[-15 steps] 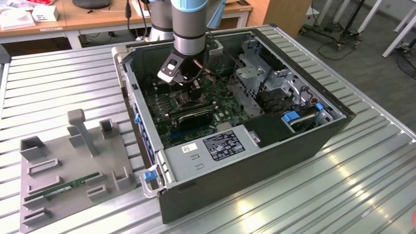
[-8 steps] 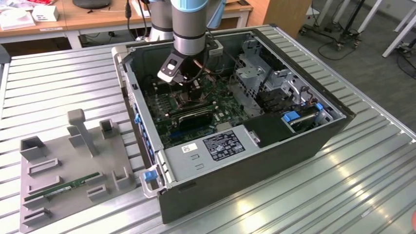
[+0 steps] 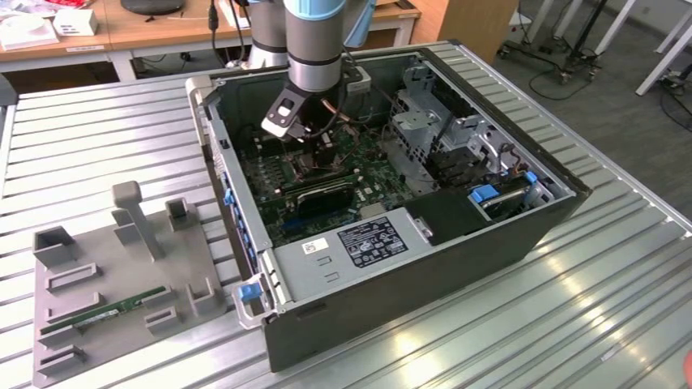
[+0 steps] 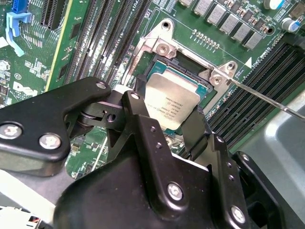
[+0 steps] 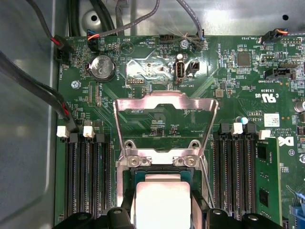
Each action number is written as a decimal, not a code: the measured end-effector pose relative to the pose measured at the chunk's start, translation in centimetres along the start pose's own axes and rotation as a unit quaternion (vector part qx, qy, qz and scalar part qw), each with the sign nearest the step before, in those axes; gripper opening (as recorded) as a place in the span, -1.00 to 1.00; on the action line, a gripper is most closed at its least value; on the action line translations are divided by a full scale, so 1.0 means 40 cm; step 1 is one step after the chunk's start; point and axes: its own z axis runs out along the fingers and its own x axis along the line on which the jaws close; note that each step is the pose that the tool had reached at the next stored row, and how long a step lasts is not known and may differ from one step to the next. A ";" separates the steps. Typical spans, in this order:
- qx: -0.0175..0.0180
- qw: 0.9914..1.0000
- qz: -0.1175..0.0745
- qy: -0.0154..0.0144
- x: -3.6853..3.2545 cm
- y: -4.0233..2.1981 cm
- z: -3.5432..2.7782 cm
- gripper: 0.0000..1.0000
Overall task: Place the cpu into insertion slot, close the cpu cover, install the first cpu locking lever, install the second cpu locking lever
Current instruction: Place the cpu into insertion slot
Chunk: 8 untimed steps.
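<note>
The cpu (image 4: 172, 101), a silver-topped square chip, lies level in the insertion slot (image 4: 157, 71) on the green motherboard, and its top (image 5: 162, 202) shows in both wrist views. My gripper (image 4: 166, 113) reaches down inside the computer case (image 3: 308, 134), with one black finger (image 4: 137, 109) against each of two opposite cpu edges. The cpu cover (image 5: 164, 100), a silvery frame with an open centre, is swung up open on its hinge behind the slot. A thin wire locking lever (image 4: 267, 98) sticks out unlatched beside the slot.
Black memory slots (image 5: 88, 181) flank the socket on both sides. Cables (image 5: 43, 90) run along the case wall. The open case (image 3: 540, 211) lies on a ribbed metal table. A grey fixture (image 3: 119, 275) with a green memory stick (image 3: 108, 312) sits at the exterior view's left.
</note>
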 end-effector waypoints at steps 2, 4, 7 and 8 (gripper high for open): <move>0.000 1.000 0.000 0.000 0.000 -0.001 0.000 0.09; 0.000 1.000 0.000 0.000 0.000 -0.001 0.000 0.09; 0.000 1.000 0.000 0.000 0.000 -0.001 0.000 0.09; 0.000 1.000 0.000 0.000 0.000 -0.001 0.000 0.09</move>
